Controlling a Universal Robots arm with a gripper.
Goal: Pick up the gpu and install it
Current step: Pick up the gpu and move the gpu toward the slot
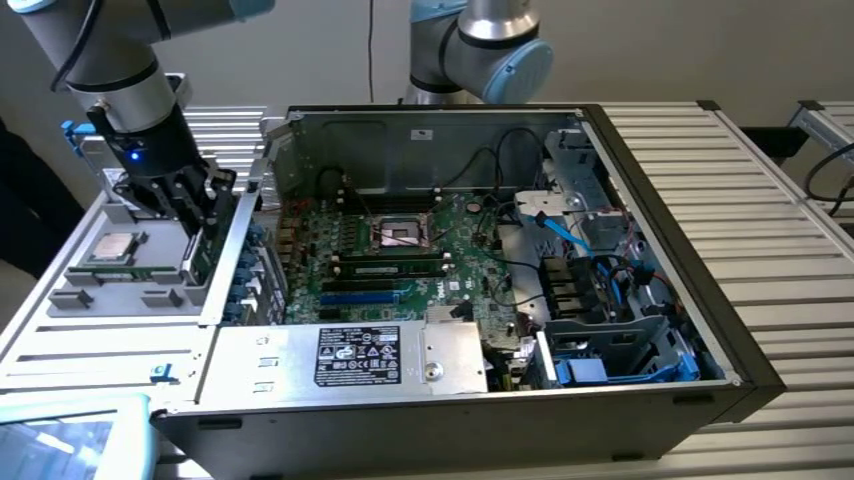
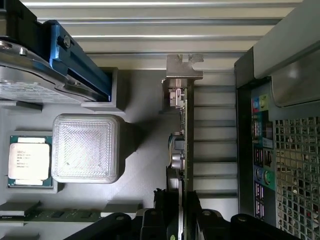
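In the exterior view's upper left, the gripper [image 1: 196, 222] is closed narrowly on the gpu [image 1: 202, 258]. The gpu stands on edge in the gray tray [image 1: 80, 300], just outside the case [image 1: 667, 210].

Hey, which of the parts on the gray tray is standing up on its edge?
The gpu, the thin card with the silver end bracket, right at the gripper. The CPU lies flat in its recess.
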